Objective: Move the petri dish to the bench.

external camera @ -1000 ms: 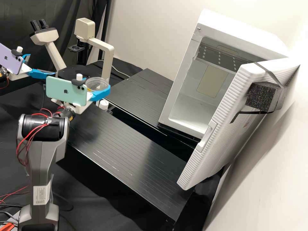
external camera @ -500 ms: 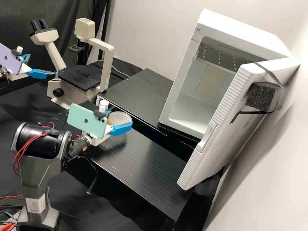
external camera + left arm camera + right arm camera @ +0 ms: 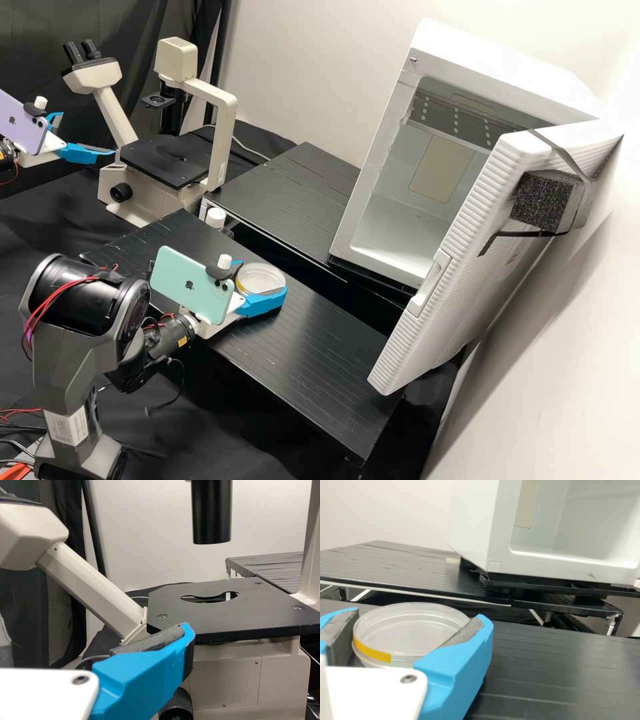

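Blue right end effector (image 3: pixel 263 276), closed round petri dish (image 3: pixel 409 631); dish roughly level, over near black surface (image 3: pixel 313 340), contact unclear. Step judged: setting down. Next: ease it flat onto surface, then release gently.

Right end effector (image 3: pixel 262 283) holding petri dish (image 3: pixel 260 275), black bench (image 3: pixel 320 353), microscope (image 3: pixel 165 160), open white cabinet (image 3: pixel 493 67)

A lab: a microscope (image 3: pixel 225 143) stands far left, a petri dish (image 3: pixel 261 278) is nearer, by a black bench (image 3: pixel 307 340), and an open white cabinet (image 3: pixel 400 230) is at right.
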Tool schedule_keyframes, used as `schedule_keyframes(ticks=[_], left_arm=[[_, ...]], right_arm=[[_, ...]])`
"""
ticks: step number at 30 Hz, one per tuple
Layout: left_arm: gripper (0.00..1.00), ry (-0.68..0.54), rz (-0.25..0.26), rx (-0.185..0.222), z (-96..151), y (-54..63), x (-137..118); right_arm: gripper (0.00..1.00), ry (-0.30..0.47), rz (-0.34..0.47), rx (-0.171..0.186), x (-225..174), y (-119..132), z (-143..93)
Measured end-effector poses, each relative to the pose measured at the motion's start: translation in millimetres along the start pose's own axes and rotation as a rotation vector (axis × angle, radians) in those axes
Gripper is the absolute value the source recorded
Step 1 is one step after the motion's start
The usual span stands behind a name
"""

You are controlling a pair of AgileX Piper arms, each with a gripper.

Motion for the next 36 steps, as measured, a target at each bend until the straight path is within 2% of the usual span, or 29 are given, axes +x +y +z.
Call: schedule_keyframes(ticks=[4, 5, 23, 28, 33, 36], left_arm=[[1.00, 0.000, 0.000, 0.000, 0, 0.0, 0], [1.00, 0.000, 0.000, 0.000, 0, 0.0, 0], [1.00, 0.000, 0.000, 0.000, 0, 0.0, 0], [1.00, 0.000, 0.000, 0.000, 0, 0.0, 0], [1.00, 0.000, 0.000, 0.000, 0, 0.0, 0], [1.00, 0.000, 0.000, 0.000, 0, 0.0, 0]], right_arm=[[0.00, 0.005, 0.000, 0.008, -6, 2, 2], [1.00, 0.004, -0.002, 0.007, -6, 2, 2], [1.00, -0.006, 0.012, 0.018, -13, 5, 4], [1.00, 0.000, 0.039, 0.030, -21, 12, 4], [1.00, 0.006, 0.101, 0.005, -32, 25, 4], [1.00, 0.020, 0.133, 0.024, -37, 31, 2]])
